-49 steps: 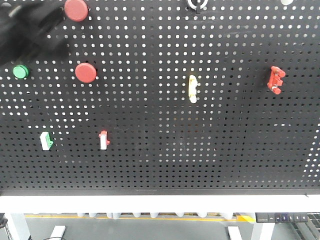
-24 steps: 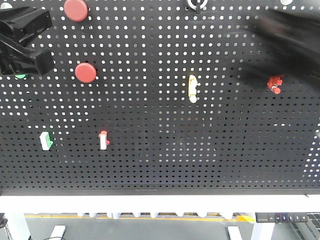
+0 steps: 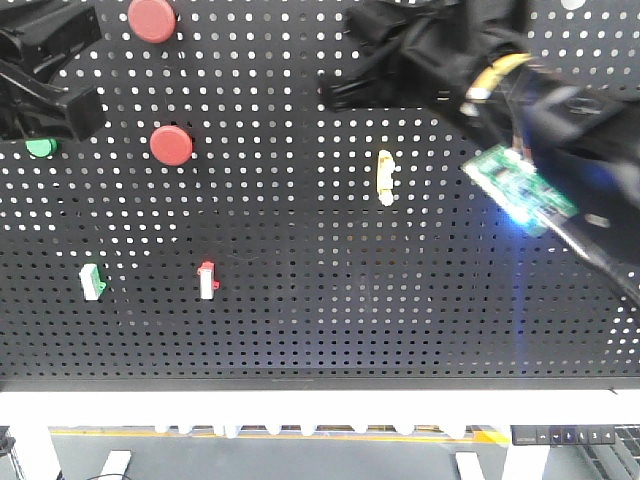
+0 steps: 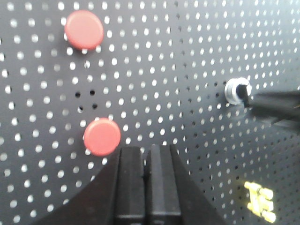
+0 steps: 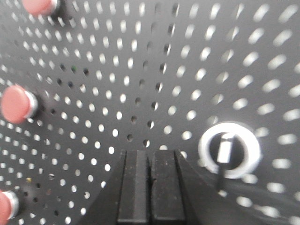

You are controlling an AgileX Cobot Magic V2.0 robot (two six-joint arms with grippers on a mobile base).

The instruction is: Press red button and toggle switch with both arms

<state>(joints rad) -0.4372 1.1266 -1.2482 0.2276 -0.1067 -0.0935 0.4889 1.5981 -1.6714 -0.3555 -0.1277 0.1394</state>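
Observation:
Two red buttons [image 3: 152, 18] [image 3: 171, 146] sit at the upper left of the black pegboard [image 3: 320, 320]. In the left wrist view both red buttons [image 4: 84, 29] [image 4: 101, 136] show. My left gripper [image 4: 147, 151] is shut and empty, just right of the lower one and short of it. A silver ringed toggle switch [image 5: 228, 150] is right of my right gripper [image 5: 150, 153], which is shut and empty. That switch also shows in the left wrist view [image 4: 236, 91], with the right arm's black tip [image 4: 276, 105] beside it. In the front view the right arm [image 3: 430, 50] hides it.
The left arm [image 3: 45, 80] is at the top left, above a green button [image 3: 40, 148]. A yellow switch [image 3: 385, 177], a red-and-white switch [image 3: 207, 280] and a green-and-white switch [image 3: 92, 282] are on the board. A lit green circuit board [image 3: 520, 190] shows on the right arm.
The right arm has swept in from the right edge to the top middle, covering the silver toggle and the red switch at the right. The left arm has barely moved.

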